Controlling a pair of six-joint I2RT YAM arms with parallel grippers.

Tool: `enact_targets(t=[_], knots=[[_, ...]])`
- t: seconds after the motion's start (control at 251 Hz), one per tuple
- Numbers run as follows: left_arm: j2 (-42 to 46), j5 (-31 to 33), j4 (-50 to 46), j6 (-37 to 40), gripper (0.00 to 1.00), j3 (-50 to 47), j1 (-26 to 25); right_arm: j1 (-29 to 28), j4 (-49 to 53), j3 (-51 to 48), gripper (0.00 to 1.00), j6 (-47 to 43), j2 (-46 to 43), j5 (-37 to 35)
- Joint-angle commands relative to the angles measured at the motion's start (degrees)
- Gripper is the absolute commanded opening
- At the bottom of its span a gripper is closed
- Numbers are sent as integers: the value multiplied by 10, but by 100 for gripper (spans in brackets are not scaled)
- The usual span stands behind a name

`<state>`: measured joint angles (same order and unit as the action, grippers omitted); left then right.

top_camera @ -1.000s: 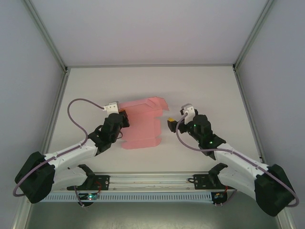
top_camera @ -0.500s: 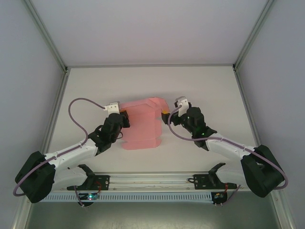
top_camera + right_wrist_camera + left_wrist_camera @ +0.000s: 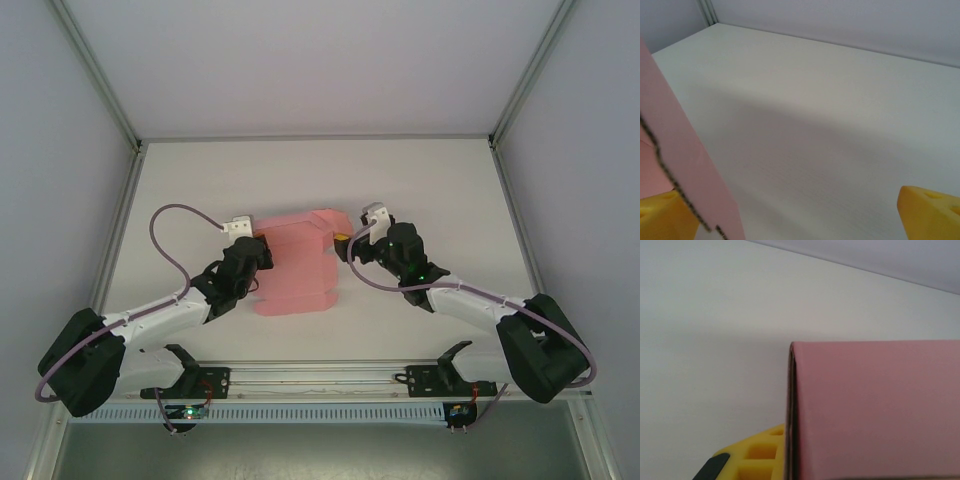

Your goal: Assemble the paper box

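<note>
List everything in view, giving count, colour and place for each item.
paper box: one, salmon pink card with flaps, mid-table between the two grippers
table: one, white, beneath everything
frame posts: two, grey metal, rising at the far corners
mounting rail: one, black and silver, along the near edge
cables: two, purple, one looping along each arm
arms: two, white and black, reaching in from the near edge
left gripper: one, black with yellow pads, shut on the paper box's left edge
right gripper: one, black with yellow pads, open at the paper box's right edge
</note>
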<state>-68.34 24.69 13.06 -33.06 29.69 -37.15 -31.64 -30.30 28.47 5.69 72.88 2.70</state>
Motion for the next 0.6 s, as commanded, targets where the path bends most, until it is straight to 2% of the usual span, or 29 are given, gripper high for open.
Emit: enact_targets(t=[0.0, 0.208, 0.599], knots=[[-3, 10, 5, 0, 0, 14, -4, -2, -21, 9, 98, 3, -12, 8], [-5, -22, 23, 3, 0, 12, -5, -6, -31, 27, 98, 9, 15, 28], [-1, -14, 38, -15, 0, 5, -5, -23, -55, 56, 98, 28, 80, 57]])
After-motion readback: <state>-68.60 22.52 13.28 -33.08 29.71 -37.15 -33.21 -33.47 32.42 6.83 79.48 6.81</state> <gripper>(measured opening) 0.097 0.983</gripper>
